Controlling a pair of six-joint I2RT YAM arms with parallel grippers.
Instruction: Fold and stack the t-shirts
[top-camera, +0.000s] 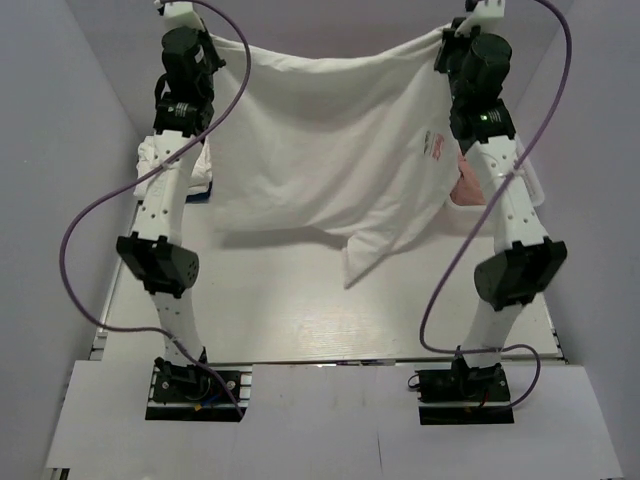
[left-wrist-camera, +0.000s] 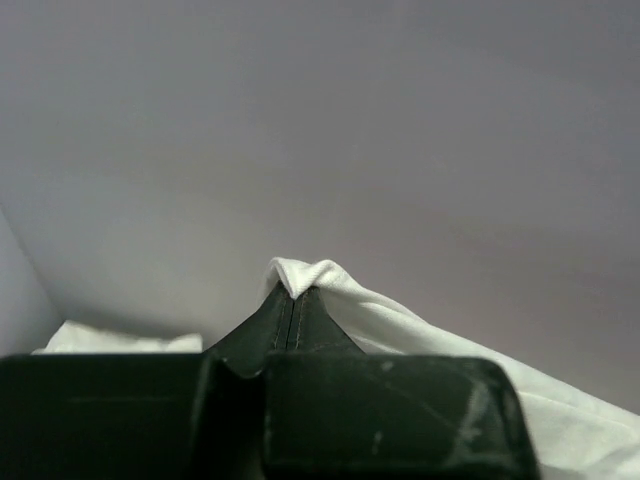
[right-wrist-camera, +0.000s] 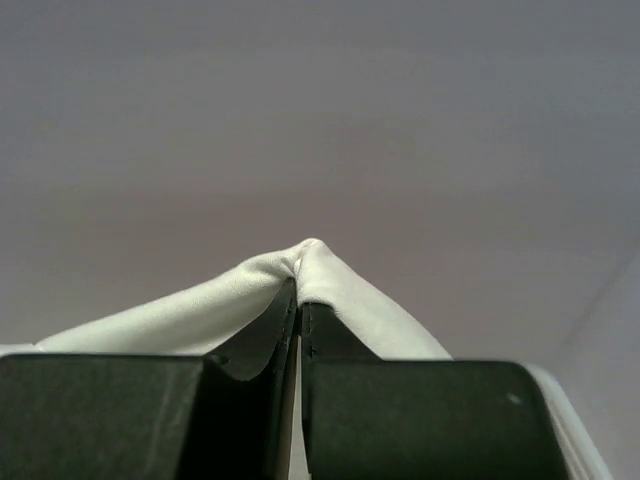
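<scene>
Pinching t-shirt (top-camera: 330, 170) top corners: left hand (left-wrist-camera: 295, 296), right hand (right-wrist-camera: 300, 284).

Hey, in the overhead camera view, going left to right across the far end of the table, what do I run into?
First the folded white bundle → left pincer, shut on one shirt corner → white t-shirt, hanging spread out → right pincer, shut on the other corner.

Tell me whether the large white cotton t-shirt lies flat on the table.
No: the left hand and right hand hold the white t-shirt up.
</scene>
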